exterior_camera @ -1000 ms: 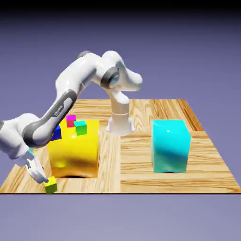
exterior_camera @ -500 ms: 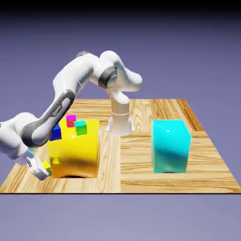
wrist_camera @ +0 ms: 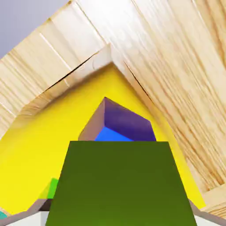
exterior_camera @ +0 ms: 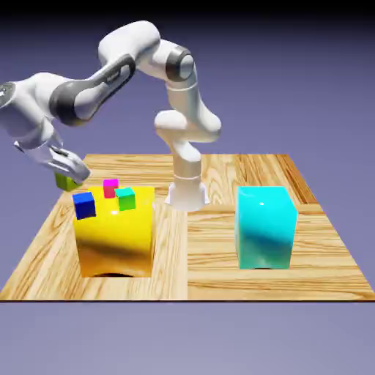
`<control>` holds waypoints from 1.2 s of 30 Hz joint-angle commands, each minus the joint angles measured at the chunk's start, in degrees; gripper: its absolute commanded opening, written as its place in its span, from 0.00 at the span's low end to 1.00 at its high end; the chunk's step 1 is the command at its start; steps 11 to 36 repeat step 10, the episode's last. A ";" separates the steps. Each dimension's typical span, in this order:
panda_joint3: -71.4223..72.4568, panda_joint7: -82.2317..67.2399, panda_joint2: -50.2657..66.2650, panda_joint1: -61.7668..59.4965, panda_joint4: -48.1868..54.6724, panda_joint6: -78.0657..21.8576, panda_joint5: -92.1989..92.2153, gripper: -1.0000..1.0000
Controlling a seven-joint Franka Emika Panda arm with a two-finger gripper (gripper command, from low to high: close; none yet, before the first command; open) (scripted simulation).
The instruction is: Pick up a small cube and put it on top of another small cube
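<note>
Up from the table's near corner I have lifted the gripper (exterior_camera: 71,176), its jaws pinching the small cube (exterior_camera: 67,182) (olive in the hand view), now hanging above and beside the big yellow block (exterior_camera: 116,231) and its blue cube (exterior_camera: 84,205).

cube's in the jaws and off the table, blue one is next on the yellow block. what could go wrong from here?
1. The small cube fills the hand view, hiding much of the blue cube; alignment may be off.
2. The pink cube and teal cube sit close by; the gripper could knock them.
</note>
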 commanded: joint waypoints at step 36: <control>0.40 0.21 -2.15 0.96 -10.85 8.83 -0.57 1.00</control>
